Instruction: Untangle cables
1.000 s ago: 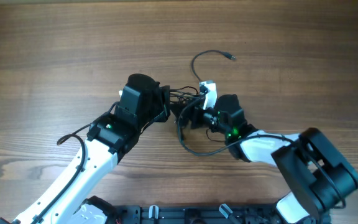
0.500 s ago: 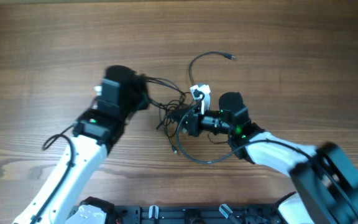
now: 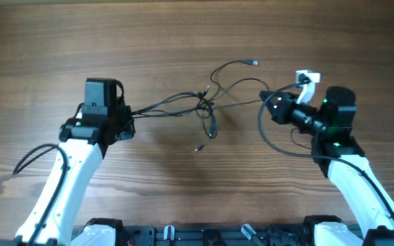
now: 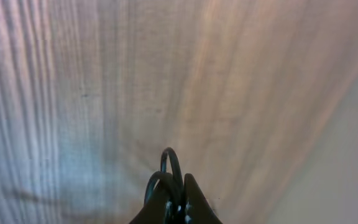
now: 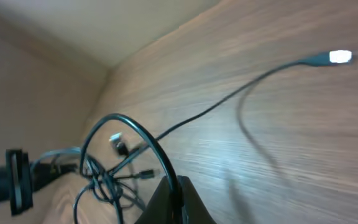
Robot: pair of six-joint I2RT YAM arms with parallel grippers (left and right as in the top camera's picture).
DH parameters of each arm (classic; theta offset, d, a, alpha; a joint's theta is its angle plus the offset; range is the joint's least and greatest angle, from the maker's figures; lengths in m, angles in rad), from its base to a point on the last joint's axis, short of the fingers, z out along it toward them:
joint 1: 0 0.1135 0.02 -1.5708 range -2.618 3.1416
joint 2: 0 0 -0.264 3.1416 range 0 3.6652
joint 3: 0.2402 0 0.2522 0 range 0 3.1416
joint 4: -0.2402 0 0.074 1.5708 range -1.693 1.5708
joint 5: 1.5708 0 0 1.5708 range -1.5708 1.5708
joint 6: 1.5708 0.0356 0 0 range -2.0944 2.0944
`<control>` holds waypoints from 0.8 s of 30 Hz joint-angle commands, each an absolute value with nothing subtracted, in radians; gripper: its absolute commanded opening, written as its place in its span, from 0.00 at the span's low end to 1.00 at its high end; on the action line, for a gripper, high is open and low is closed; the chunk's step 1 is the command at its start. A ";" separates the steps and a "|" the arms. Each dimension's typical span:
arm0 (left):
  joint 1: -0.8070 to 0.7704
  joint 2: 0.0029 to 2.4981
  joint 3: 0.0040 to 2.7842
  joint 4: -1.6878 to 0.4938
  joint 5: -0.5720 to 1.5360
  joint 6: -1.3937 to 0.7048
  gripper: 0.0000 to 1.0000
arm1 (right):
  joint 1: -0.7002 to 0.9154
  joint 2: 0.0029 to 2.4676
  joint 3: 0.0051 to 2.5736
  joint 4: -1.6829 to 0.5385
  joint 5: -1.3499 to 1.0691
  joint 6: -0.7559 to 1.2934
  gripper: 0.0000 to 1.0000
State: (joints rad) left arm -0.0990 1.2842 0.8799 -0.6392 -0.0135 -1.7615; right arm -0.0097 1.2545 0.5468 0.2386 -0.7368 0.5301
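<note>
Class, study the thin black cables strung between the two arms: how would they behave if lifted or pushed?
Probably floppy: the cables curl in loose loops rather than holding shape. Likely light, being thin with a small plug end. Pulling the ends apart may tighten the knot where strands cross.

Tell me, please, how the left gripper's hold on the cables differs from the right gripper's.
The left gripper points right; the right gripper points left. From the left gripper the cables run nearly straight to the knot; from the right gripper one strand also bows out in a slack loop. Shared: both jaws are shut on cables, with the knot between them.
</note>
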 commanded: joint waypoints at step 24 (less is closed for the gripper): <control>-0.391 1.470 0.884 -0.508 -0.046 -1.682 0.04 | 0.315 1.313 0.554 0.231 -0.567 0.273 0.93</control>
State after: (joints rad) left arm -0.3855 1.4563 0.8803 -0.5041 -0.0288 -1.7020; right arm 0.2787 1.2785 0.5468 0.2276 -0.7116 0.3260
